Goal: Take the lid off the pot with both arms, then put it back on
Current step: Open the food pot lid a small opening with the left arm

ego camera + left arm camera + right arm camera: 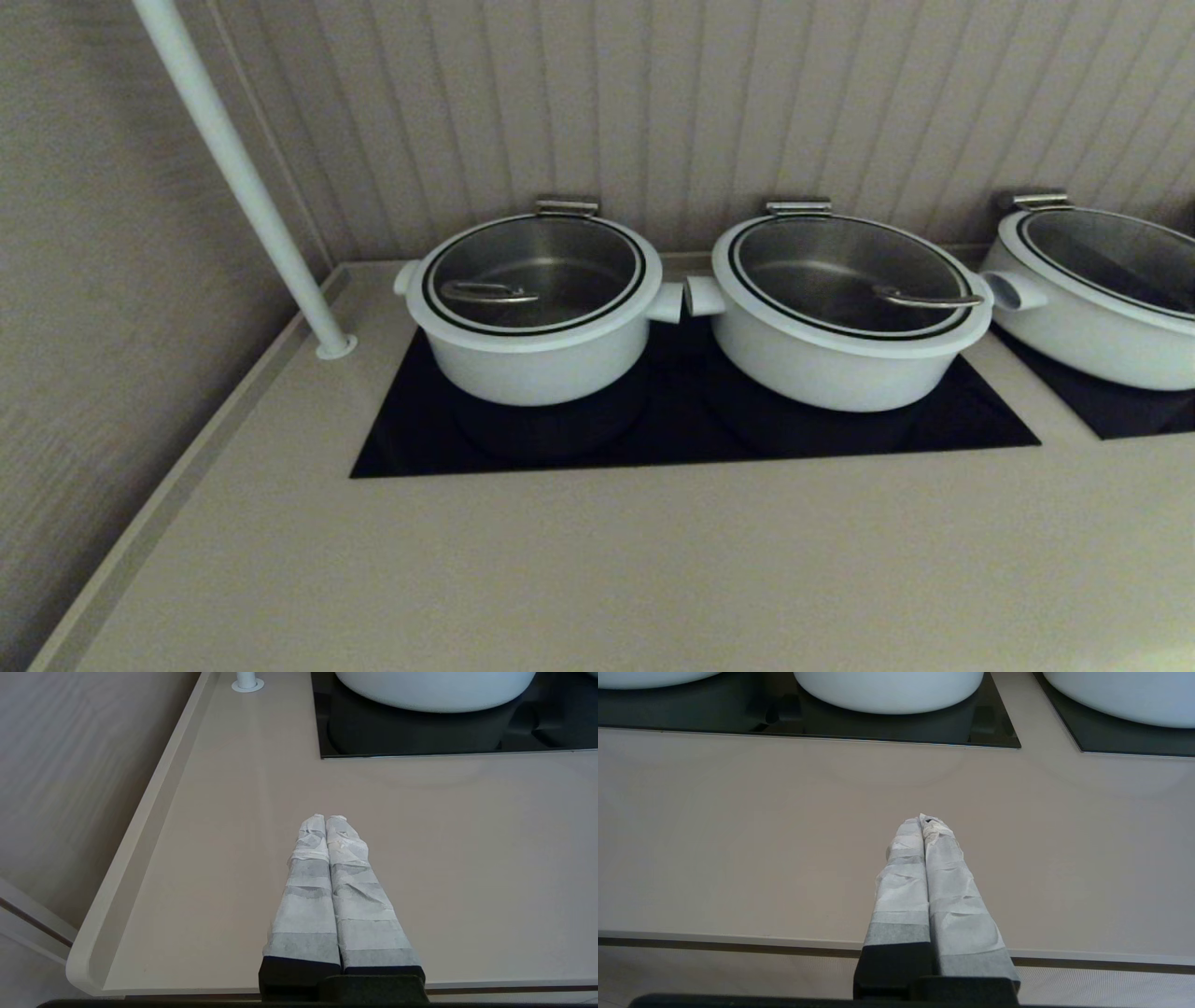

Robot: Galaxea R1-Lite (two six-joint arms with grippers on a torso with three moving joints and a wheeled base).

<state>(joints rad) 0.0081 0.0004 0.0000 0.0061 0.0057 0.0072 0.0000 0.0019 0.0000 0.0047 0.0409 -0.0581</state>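
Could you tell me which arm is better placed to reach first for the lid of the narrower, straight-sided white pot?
Probably the left. The left gripper faces that straight-sided white pot, under its round glass lid; the right gripper faces the wider middle pot. Both are shut, well back.

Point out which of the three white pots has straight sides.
The leftmost pot, nearest the white pole. Its wall drops straight; the middle pot and the right pot taper.

Three white pots (537,359), three glass lids (532,273), two cooktops (691,429).
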